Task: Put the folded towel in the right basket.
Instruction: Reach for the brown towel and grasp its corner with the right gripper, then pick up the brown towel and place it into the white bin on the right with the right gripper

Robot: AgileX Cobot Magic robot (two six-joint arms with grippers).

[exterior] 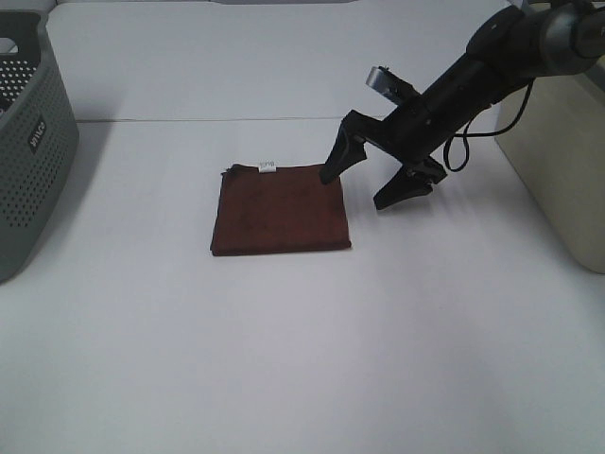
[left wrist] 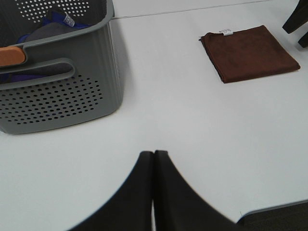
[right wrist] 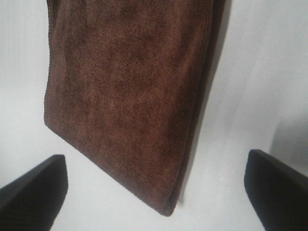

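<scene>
Left claw (left wrist: 154, 153) pressed together, right claw (exterior: 354, 190) spread over folded towel (exterior: 279, 210); right basket (exterior: 567, 180) cropped.

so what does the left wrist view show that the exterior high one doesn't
Only left wrist: the shut left gripper, and inside the grey perforated basket some blue cloth and an orange piece. Only exterior high: the right basket and part of the right arm, its right gripper open at the folded towel's far right corner. Both: the towel, its white tag, the grey basket's outside and the white table.
</scene>
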